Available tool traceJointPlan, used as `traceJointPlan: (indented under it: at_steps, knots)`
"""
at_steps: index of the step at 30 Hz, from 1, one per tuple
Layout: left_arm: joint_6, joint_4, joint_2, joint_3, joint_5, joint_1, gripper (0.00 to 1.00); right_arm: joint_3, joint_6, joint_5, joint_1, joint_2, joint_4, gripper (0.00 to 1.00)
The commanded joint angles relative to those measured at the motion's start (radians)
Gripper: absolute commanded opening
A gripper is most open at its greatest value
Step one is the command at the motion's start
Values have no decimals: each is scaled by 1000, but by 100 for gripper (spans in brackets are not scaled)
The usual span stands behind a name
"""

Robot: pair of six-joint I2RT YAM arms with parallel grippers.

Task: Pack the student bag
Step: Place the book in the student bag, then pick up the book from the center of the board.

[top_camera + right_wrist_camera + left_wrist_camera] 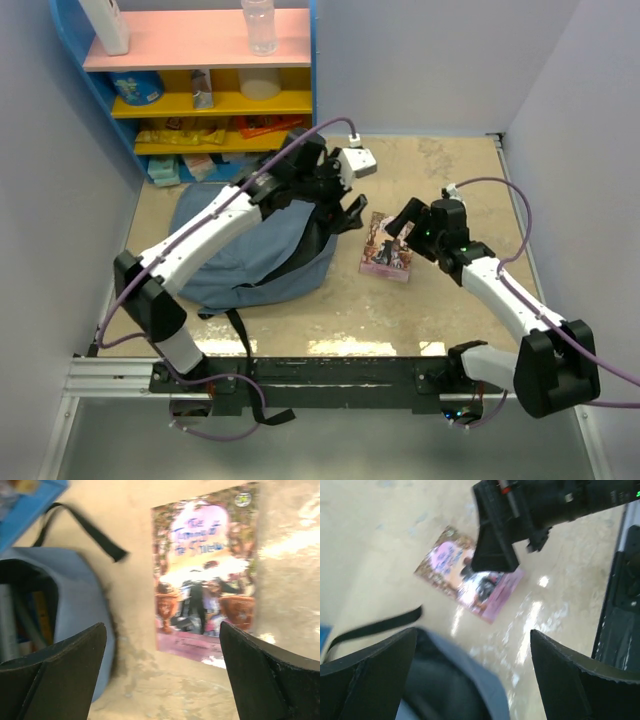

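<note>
Student bag [240, 265], mouth gaping rightward, slumps on the tabletop's left half. Left claw [347, 215], spread and empty, hangs just over that mouth. Right claw [400, 228], also spread, hovers above a book [387, 247] lying flat beside the bag, long edge front-to-back, bag to its left.

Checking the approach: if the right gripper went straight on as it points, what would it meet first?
Most likely the picture book lying flat on the table, right of centre ahead of the open right gripper; the gap between them is unclear.
</note>
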Motion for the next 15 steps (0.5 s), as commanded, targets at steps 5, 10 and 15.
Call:
traceJointPlan:
  at_steps: [5,10,15]
  knots:
    - [-217,403,300,-145,176,-31,100,-4,-77,17,-135,23,-44,97]
    - [-317,518,430,-147,98,-28,100,-22,-106,27,-169,52,-39,97]
    - [-389,544,505,-118,45,-22,100,-39,-111,15,-186,98,-6,95]
